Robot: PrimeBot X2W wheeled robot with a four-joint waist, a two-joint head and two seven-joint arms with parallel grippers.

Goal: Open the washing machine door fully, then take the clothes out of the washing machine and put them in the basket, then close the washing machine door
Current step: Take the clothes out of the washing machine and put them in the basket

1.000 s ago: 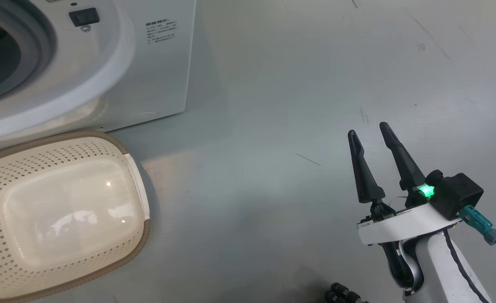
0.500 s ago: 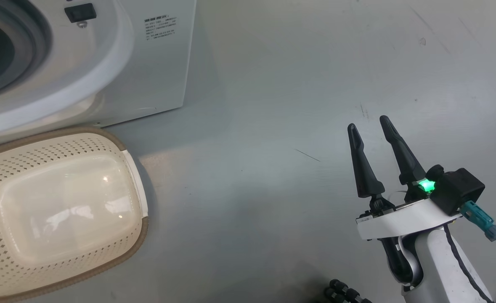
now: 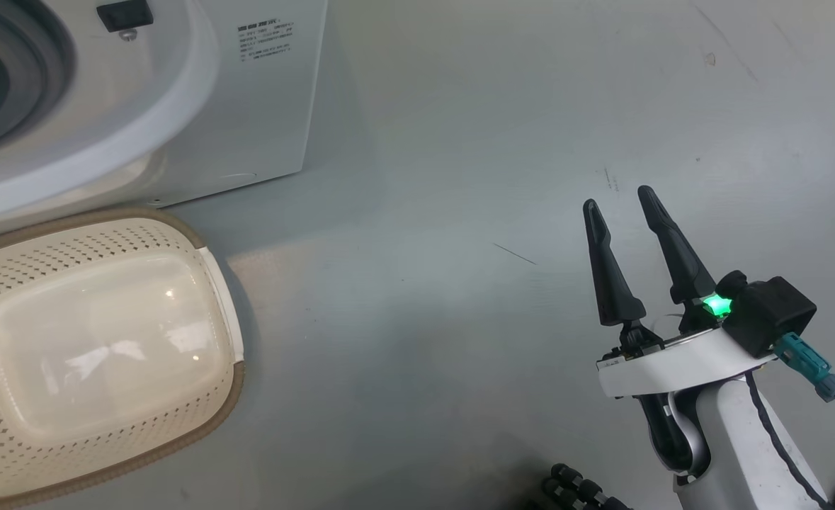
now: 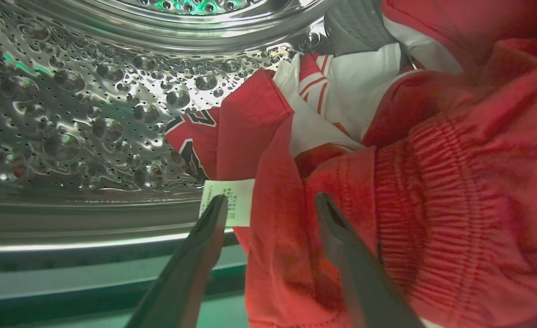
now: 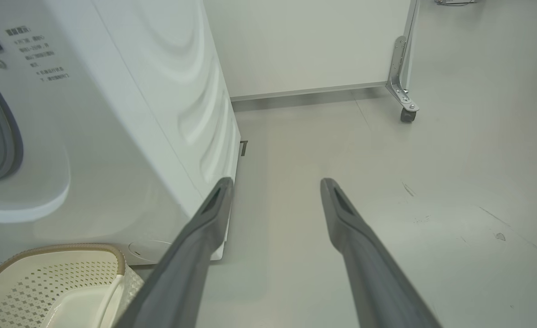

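The white washing machine [image 3: 176, 106] stands at the upper left of the head view, its round opening uncovered. The washing machine door is out of view. My left gripper [image 4: 269, 198] is inside the steel drum [image 4: 90, 114], open, its fingers straddling a fold of the red clothes [image 4: 432, 159] beside a white care tag [image 4: 232, 200]. The clothes lie heaped in the drum's right half. The cream basket [image 3: 70, 244] sits on the floor below the machine's front, with nothing in it. My right gripper [image 3: 617, 198] hovers open over bare floor, far right of the basket.
In the right wrist view the right gripper [image 5: 276, 182] points along the machine's side panel [image 5: 168, 91], with the basket [image 5: 58, 278] at lower left. A white partition on a caster [image 5: 407, 114] stands behind. A black ribbed part [image 3: 580, 490] lies at the head view's bottom edge.
The whole head picture has drifted, machine and basket sliding up and left, so the camera moved. The right gripper stays open and sits slightly higher in the picture.
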